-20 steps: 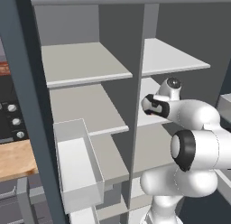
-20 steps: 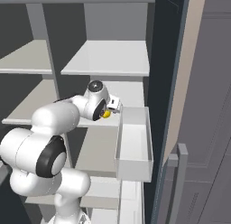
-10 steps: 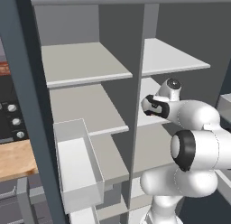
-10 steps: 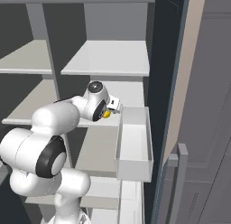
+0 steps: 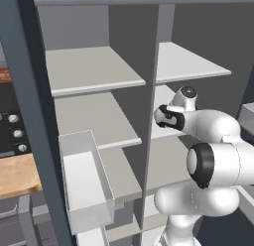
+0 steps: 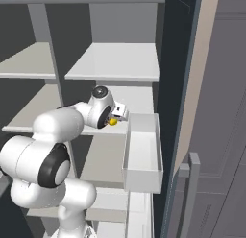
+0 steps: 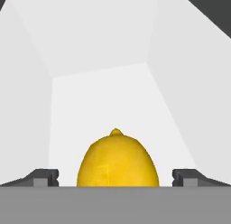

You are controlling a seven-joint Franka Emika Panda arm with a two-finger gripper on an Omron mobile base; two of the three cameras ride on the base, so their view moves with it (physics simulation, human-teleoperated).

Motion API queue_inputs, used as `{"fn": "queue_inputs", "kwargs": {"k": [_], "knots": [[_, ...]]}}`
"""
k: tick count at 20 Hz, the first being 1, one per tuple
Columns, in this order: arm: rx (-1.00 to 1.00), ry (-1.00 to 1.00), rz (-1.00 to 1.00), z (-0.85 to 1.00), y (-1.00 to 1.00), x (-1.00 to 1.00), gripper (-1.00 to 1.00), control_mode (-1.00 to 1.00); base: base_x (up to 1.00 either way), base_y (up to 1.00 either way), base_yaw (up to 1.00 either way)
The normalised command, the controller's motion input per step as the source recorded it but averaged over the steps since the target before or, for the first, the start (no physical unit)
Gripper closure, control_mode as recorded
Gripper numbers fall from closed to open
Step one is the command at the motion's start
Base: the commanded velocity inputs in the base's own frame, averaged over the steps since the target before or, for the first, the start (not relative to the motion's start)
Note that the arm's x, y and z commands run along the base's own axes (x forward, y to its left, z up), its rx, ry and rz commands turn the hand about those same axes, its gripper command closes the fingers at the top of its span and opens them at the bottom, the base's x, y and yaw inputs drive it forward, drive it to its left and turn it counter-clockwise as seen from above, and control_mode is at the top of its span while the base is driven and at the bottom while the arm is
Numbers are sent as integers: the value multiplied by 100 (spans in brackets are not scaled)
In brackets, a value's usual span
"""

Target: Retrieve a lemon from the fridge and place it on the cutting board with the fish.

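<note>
Inside the open fridge [image 5: 89,71], seen from the left base view, a dark door edge is running down the far left with a black knobbed oven [image 5: 12,133] and a strip of wooden counter [image 5: 17,175] showing beyond it. A pale door bin [image 5: 84,183] is hanging at lower left, in front of the light grey shelves. To the right of the central divider, the white arm [image 5: 213,160] is reaching in over the middle shelf of the right-hand compartment.

In the right base view, the arm is rising from the lower left and bending toward the same middle shelf [image 6: 137,100], where the lemon [image 6: 113,121] is showing as a small yellow spot right at the gripper [image 6: 115,118], just left of a second pale door bin [image 6: 143,153]. Further right, the slate-grey door and its long pale handle [image 6: 190,198] are standing open.

In the hand view, the lemon [image 7: 117,161] is sitting low and centred between the two dark fingertips [image 7: 43,177], pointed end upward in the frame, with pale shelf and walls behind it. The jaws are standing spread, one tip on each side of the fruit with a visible gap to the yellow skin on both sides, so they are not clamped on it. Whether the lemon is resting on the shelf or touching the fingers lower down cannot be told, since its base is cut off at the bottom of the frame.
</note>
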Motion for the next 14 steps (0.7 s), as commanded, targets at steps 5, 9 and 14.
{"fn": "queue_inputs", "kwargs": {"k": [5, 9, 14], "knots": [[0, 1, 0, -5, 6, 0, -100, -100, 0, 0, 0], [0, 0, 0, -8, 0, 0, -100, -100, 0, 0, 0], [0, 0, 0, -12, 0, 0, -100, -100, 0, 0, 0]]}}
